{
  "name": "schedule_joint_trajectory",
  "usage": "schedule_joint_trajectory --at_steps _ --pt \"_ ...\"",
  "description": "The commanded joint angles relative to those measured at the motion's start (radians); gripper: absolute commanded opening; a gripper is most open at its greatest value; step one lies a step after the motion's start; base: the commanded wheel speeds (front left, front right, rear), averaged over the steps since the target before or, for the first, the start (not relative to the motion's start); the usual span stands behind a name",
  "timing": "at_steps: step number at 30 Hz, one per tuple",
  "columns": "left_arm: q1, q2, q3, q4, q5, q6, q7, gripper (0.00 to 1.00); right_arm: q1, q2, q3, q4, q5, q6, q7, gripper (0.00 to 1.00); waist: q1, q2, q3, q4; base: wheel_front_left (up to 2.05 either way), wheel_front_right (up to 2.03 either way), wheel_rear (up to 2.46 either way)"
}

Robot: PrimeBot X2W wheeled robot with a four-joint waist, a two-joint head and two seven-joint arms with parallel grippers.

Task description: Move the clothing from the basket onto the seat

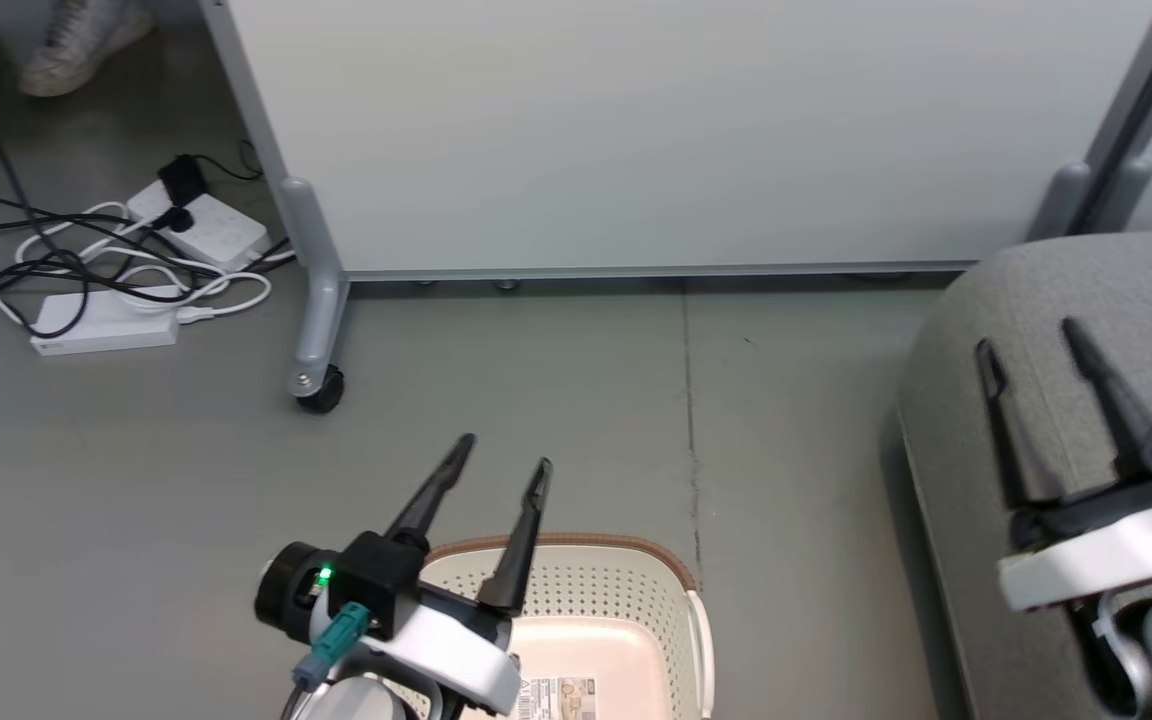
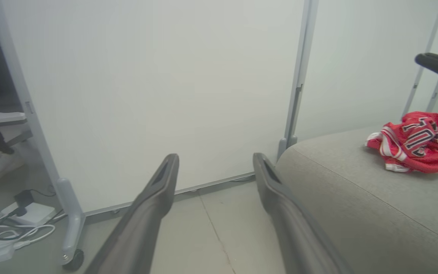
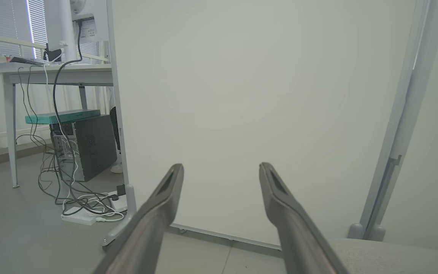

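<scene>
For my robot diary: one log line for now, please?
clothing: on seat | basket: visible part empty | left gripper: open | right gripper: open

The head view's bottom edge is cutting off the basket (image 1: 596, 590), and the left gripper (image 1: 504, 452) is hiding its left rim. The label (image 1: 558, 697) inside is showing too small to read. The right edge is cropping the seat (image 1: 1036, 300) and, in the left wrist view, the clothing (image 2: 416, 144).

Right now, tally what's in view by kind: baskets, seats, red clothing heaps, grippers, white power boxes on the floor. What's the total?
Basket: 1
Seat: 1
Red clothing heap, lying on the seat: 1
Grippers, both open: 2, the left gripper and the right gripper
White power boxes: 2
Total: 7
</scene>
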Motion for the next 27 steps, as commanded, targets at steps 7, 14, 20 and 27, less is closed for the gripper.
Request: schedule_joint_trajectory --at_steps 7,14,20,27 --pt "0.036 0.003 0.060 -0.026 0.000 0.051 -0.002 1.00 0.100 0.120 -0.043 -0.036 -0.058 0.000 -0.004 1.00 0.0000 -0.0001 -0.017 0.053 0.00 0.00 0.00" --pt "0.064 0.003 0.115 -0.025 0.010 0.080 -0.002 1.00 0.180 0.208 -0.104 -0.086 -0.134 0.000 -0.004 1.00 0.0000 -0.0001 -0.015 0.059 0.00 0.00 0.00" --pt "0.099 0.003 0.154 0.016 0.011 0.113 -0.001 1.00 0.217 0.243 -0.123 -0.062 -0.185 0.000 -0.004 1.00 0.0000 -0.0001 -0.013 0.037 0.00 0.00 0.00" --pt "0.107 0.003 0.171 0.046 -0.008 0.111 -0.001 1.00 0.223 0.263 -0.144 -0.047 -0.201 0.000 -0.004 1.00 0.0000 -0.0001 -0.002 0.019 0.00 0.00 0.00"
